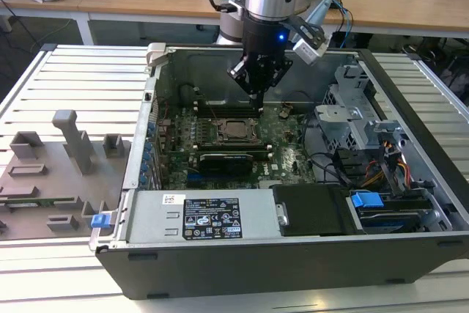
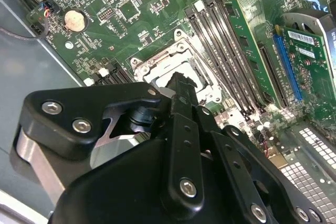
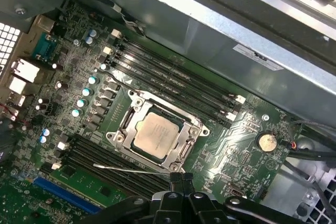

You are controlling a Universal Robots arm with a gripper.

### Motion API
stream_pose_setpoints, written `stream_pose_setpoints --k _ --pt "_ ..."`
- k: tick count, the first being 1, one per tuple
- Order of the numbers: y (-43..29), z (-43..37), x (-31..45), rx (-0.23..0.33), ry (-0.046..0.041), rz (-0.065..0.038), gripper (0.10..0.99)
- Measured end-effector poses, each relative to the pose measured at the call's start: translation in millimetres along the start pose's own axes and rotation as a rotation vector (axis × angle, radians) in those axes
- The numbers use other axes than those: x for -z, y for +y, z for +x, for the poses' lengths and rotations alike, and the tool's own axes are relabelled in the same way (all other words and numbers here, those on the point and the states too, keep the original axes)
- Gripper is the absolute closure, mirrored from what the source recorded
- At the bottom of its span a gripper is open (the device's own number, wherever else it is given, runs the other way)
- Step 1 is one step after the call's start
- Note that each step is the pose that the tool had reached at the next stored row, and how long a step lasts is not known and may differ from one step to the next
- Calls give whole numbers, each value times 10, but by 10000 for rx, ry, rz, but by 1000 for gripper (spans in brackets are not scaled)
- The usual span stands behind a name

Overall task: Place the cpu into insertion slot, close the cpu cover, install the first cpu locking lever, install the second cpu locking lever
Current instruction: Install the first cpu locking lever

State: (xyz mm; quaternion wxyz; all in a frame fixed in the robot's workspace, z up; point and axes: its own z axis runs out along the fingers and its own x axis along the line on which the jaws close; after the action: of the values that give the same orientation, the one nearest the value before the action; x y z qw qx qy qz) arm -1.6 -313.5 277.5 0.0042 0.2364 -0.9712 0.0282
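Note:
The cpu (image 3: pixel 155 132), a silver-grey square chip, sits in the insertion slot (image 3: pixel 167 113) on the green motherboard. It also appears in the exterior view (image 1: pixel 236 129). The cpu cover (image 3: pixel 185 149), a steel frame, lies flat around the chip. A thin metal locking lever (image 3: pixel 131 168) sticks out sideways from the socket over the memory slots. My gripper (image 3: pixel 181 178) is shut, with nothing visible between its fingers. Its tip is close to the socket end of that lever. In the exterior view the gripper (image 1: pixel 256 99) hangs just behind the socket. The second wrist view has the fingertips (image 2: pixel 181 85) in front of the socket frame (image 2: pixel 157 64).
Long black memory slots (image 3: pixel 173 85) flank the socket. A black card with a white label (image 1: pixel 227 159) stands in front of it. The case (image 1: pixel 157 56) also holds a power supply (image 1: pixel 209 216), a drive cage (image 1: pixel 344 119) and cables (image 1: pixel 388 163). A grey fixture plate (image 1: pixel 51 174) lies outside.

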Motion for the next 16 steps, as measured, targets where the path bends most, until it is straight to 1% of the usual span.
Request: stream_pose_setpoints --k 2,8,12,14,16 --pt "0 0 0 -14 1 0 980" --pt "0 0 0 -767 41 -16 980" --pt "0 0 0 -1804 96 -38 980" --pt "0 0 0 -2076 110 -44 980" --pt "0 0 0 -2612 139 -56 980"
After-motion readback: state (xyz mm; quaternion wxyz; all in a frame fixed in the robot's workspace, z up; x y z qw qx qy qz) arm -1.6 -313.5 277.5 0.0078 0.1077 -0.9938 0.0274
